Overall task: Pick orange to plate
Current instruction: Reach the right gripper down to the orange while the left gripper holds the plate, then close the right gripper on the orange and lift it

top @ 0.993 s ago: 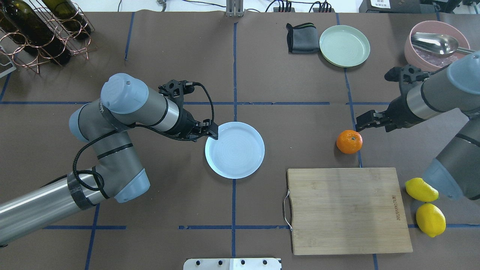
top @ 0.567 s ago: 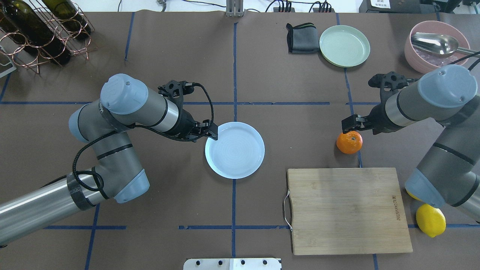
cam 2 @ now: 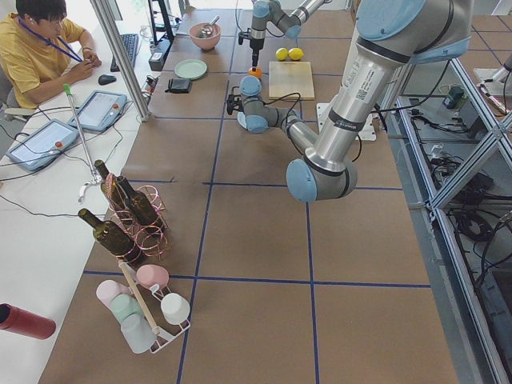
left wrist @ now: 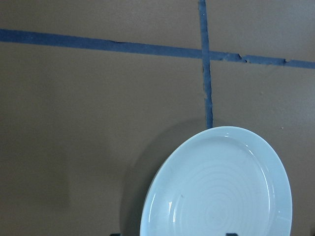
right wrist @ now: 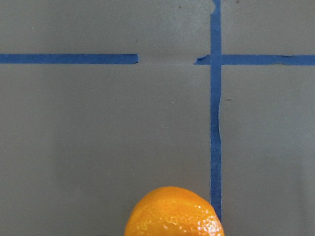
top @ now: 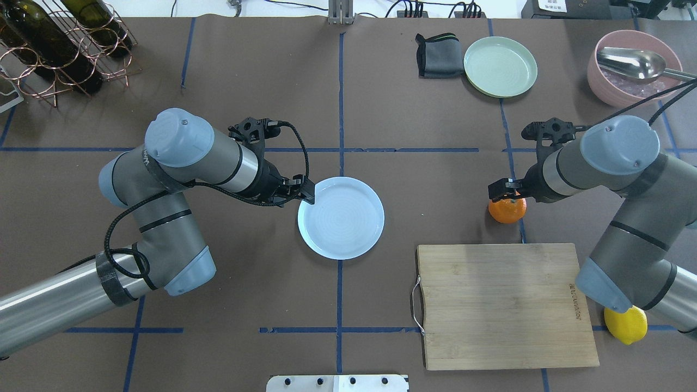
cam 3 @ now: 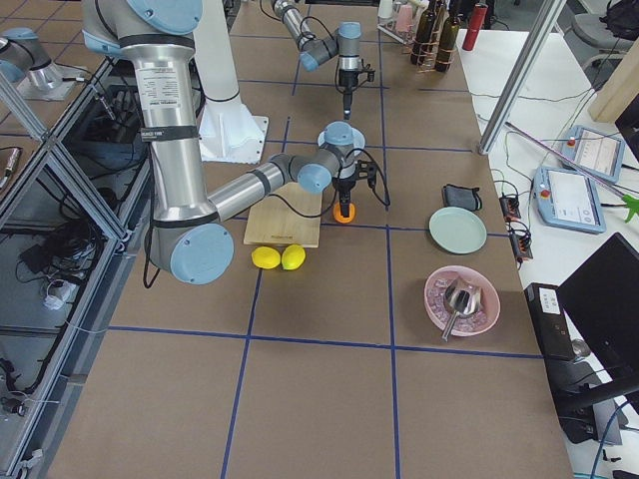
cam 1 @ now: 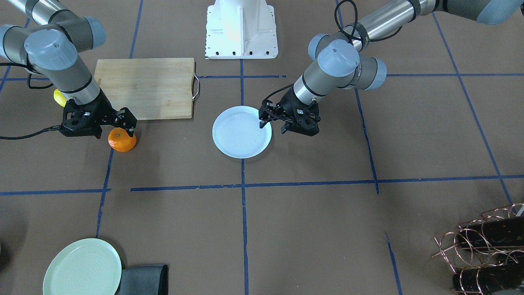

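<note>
The orange (top: 507, 212) sits on the brown table just beyond the cutting board's far corner, also seen as the orange (cam 1: 122, 142) from the front and filling the bottom edge of the right wrist view (right wrist: 172, 214). My right gripper (top: 505, 190) hangs open directly over it, fingers to either side of its top. The pale bluish-white plate (top: 341, 218) lies at the table's middle with nothing on it. My left gripper (top: 306, 193) stands open at the plate's left rim (cam 1: 241, 132); the plate (left wrist: 221, 191) shows in the left wrist view.
A wooden cutting board (top: 506, 305) lies near the orange, with a yellow lemon (top: 626, 325) at its right, partly under my right arm. At the back right are a pale green plate (top: 500, 66), a grey cloth (top: 435, 55) and a pink bowl (top: 631, 81) with a spoon. A wine rack (top: 60, 43) stands back left.
My right gripper has swung left and come down from beside the orange to directly above it. The right arm now covers one lemon. The left arm and the plate have stayed put.
</note>
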`<state>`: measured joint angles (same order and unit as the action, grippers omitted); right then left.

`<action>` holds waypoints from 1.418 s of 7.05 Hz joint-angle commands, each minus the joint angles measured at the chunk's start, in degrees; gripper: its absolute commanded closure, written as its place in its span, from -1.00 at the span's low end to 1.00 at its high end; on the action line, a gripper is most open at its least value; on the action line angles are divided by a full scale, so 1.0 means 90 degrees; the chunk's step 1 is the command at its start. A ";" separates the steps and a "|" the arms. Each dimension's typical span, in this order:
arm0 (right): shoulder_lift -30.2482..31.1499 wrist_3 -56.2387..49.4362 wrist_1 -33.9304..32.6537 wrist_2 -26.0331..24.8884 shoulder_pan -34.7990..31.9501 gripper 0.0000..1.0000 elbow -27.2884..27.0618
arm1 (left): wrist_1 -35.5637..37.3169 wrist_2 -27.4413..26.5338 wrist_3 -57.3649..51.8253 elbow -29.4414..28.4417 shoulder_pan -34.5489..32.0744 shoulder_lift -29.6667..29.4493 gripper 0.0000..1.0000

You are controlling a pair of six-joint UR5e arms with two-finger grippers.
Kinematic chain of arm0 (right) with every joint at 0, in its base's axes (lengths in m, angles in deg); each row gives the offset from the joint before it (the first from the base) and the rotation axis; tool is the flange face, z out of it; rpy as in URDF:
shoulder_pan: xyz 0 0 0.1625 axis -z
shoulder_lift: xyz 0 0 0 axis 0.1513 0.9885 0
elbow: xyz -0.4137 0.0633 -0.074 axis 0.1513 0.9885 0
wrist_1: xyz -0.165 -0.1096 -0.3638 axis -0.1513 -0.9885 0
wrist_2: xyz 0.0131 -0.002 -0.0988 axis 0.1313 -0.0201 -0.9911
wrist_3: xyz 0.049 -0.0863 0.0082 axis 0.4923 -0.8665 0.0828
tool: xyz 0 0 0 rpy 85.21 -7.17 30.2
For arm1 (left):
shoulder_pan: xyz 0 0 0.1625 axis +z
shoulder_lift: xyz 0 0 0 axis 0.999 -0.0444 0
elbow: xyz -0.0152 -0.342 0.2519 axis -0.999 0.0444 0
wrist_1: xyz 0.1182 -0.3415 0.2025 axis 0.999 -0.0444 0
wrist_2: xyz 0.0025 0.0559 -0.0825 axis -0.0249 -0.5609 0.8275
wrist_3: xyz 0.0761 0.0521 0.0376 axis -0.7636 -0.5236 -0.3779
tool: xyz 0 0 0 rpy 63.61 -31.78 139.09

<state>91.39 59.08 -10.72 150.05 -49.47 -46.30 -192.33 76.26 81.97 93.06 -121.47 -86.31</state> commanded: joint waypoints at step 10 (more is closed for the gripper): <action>-0.0310 0.0020 -0.0102 0.0062 0.0066 1.00 0.0508 | 0.0000 -0.0010 0.0036 0.0127 -0.0009 0.0005 -0.59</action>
<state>88.62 59.22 -11.61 150.49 -48.81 -41.59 -192.29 76.17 82.21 93.96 -121.55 -86.26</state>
